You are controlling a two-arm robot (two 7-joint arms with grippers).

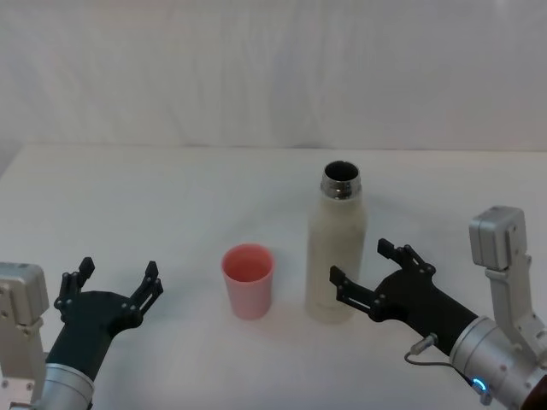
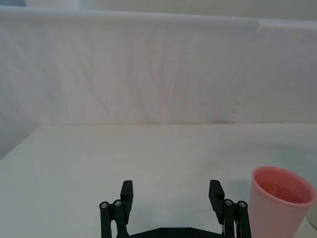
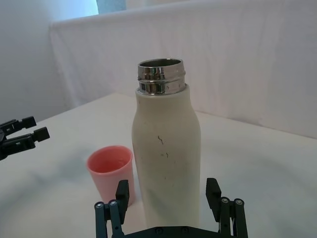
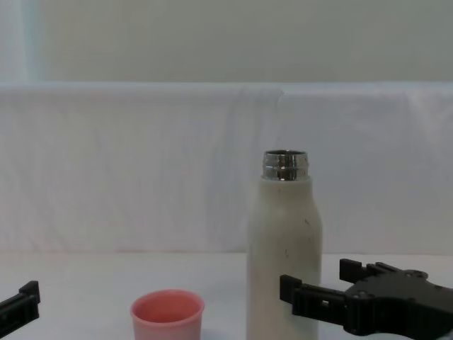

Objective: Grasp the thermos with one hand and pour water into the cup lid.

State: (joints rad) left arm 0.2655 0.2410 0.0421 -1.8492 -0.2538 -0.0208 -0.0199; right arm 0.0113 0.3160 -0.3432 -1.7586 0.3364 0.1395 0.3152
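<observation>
The cream-white thermos (image 1: 337, 248) stands upright near the table's middle, its steel neck open at the top; it also rises in the chest view (image 4: 284, 248) and the right wrist view (image 3: 166, 153). The pink cup lid (image 1: 249, 280) stands upright just left of it, apart from it (image 4: 168, 315) (image 3: 110, 171) (image 2: 279, 201). My right gripper (image 1: 367, 275) is open, its fingers (image 3: 122, 192) just short of the thermos's lower right side, not touching. My left gripper (image 1: 114, 282) hangs open at the front left, well left of the cup lid (image 2: 170, 195).
The white table (image 1: 154, 196) runs back to a white cloth wall (image 1: 273, 68). Bare tabletop lies behind and on both sides of the two objects.
</observation>
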